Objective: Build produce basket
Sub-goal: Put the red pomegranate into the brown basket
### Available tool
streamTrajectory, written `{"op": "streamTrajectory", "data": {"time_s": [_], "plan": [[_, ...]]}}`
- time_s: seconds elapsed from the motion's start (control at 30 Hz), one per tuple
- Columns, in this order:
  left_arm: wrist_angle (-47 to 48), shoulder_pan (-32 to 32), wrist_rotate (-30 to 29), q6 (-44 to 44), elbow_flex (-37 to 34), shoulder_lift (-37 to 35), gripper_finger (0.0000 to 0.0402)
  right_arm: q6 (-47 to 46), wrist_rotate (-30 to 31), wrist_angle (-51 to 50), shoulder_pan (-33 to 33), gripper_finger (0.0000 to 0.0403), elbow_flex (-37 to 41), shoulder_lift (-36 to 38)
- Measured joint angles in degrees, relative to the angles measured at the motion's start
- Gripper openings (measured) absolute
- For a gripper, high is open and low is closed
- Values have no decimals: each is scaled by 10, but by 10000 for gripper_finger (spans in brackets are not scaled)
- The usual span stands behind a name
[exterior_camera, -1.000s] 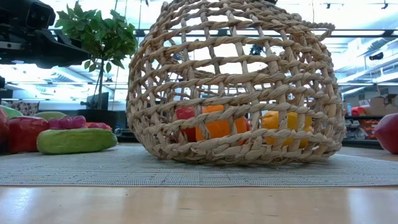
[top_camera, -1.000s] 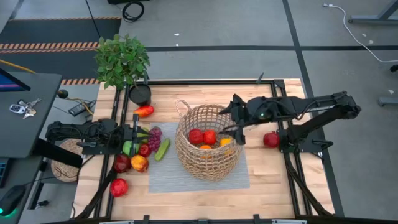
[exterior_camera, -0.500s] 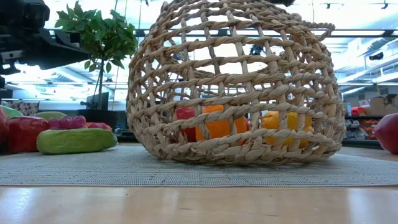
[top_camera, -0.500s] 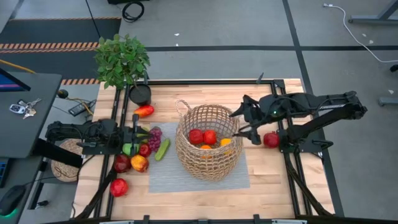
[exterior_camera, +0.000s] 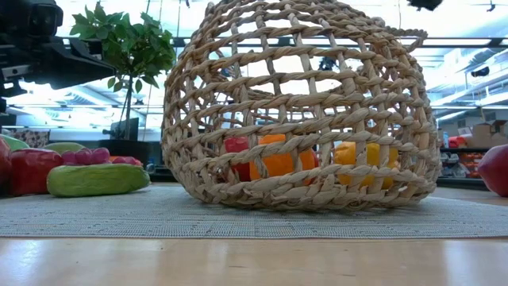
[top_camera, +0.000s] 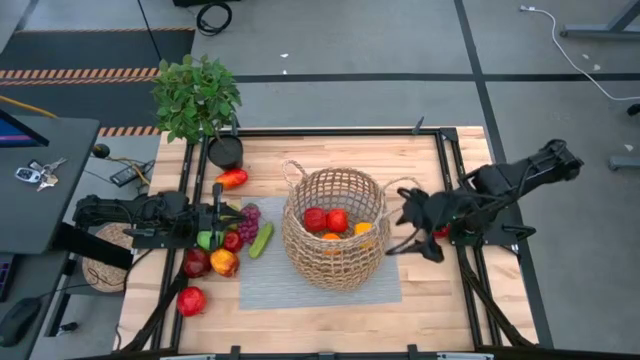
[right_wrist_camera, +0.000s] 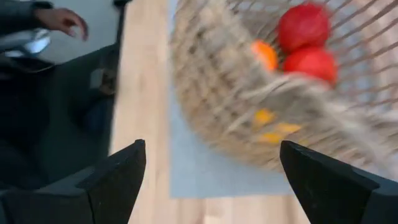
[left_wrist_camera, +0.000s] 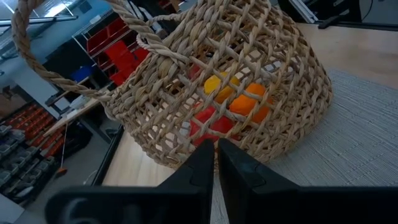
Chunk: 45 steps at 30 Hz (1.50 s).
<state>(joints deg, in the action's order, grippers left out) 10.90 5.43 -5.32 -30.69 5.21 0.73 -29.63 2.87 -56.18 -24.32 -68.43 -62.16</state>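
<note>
We found the wicker basket standing on the grey mat at mid-table, already holding two red apples, an orange and a yellow lemon. A second earlier the right gripper had hung over the basket's rim on the side away from the plant; it had since drawn back and dropped to just beside the basket on that same side, its two fingers spread wide and holding nothing. We took that to mean a piece had just been delivered and the arm was heading for the next one, most likely the red apple lying beyond the basket on that side, now largely covered by the arm in the overhead view.

The left gripper waited on the basket's opposite side with its fingers pressed together, empty, pointing at the basket wall. Between it and the basket lay the rest of the produce: a cucumber, purple grapes, a green apple, a pepper and more red fruit. We judged the basket under half filled, with most pieces outside it.

In the right wrist view a person's hand showed beyond the table's edge, well apart from the basket.
</note>
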Motion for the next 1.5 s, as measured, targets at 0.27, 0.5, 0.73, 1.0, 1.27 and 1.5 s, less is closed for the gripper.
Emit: {"op": "streamTrajectory", "data": {"time_s": [0.27,0.5,0.73,1.0,1.27,1.5], "plan": [[0,0,0,0,0,0,36,-152,60,-171,-63,373,9,-51],[0,0,0,0,0,0,32,-246,65,-195,-80,371,111,-31],[0,0,0,0,0,0,33,-292,57,-168,-82,350,226,47],[0,0,0,0,0,0,32,-276,116,-184,-64,349,227,70],[0,0,0,1,0,0,30,-196,81,-182,-4,375,227,12],[0,0,0,1,0,0,36,-99,28,-190,55,398,227,-51]]}}
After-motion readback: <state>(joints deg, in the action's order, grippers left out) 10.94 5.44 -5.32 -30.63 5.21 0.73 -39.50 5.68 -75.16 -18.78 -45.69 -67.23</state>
